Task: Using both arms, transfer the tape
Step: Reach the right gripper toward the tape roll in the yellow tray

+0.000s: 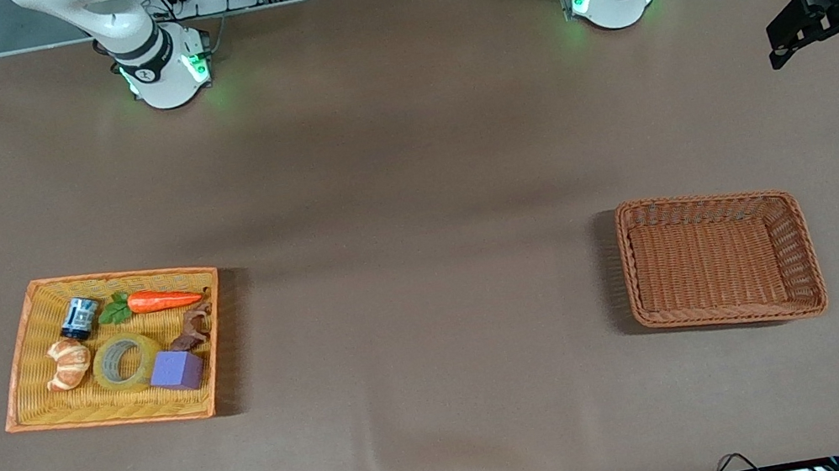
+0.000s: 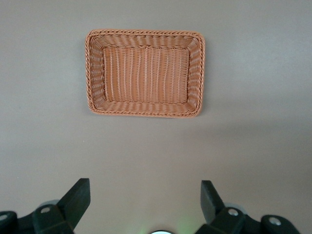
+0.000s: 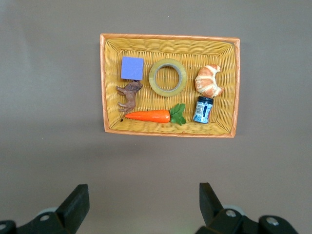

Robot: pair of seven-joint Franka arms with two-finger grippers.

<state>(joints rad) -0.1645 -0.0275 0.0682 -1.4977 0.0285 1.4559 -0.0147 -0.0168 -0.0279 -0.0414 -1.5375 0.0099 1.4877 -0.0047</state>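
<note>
Flat in the yellow tray [image 1: 27, 335], the yellowish translucent tape [image 1: 126, 361] lies untouched; both hands [image 2: 145, 201] [image 3: 144, 202] gape open.

Your left claw [image 2: 143, 207] hangs high over the desk edge at the left arm's end, fingers spread wide apart. Your right claw [image 3: 141, 207] hangs high over the edge at the right arm's end, fingers equally wide. Both arms wait.

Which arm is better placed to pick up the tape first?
Probably the right arm. The tape lies in the yellow tray at its end, and the open right gripper hangs over the table beside it. The left gripper faces the brown basket.
</note>
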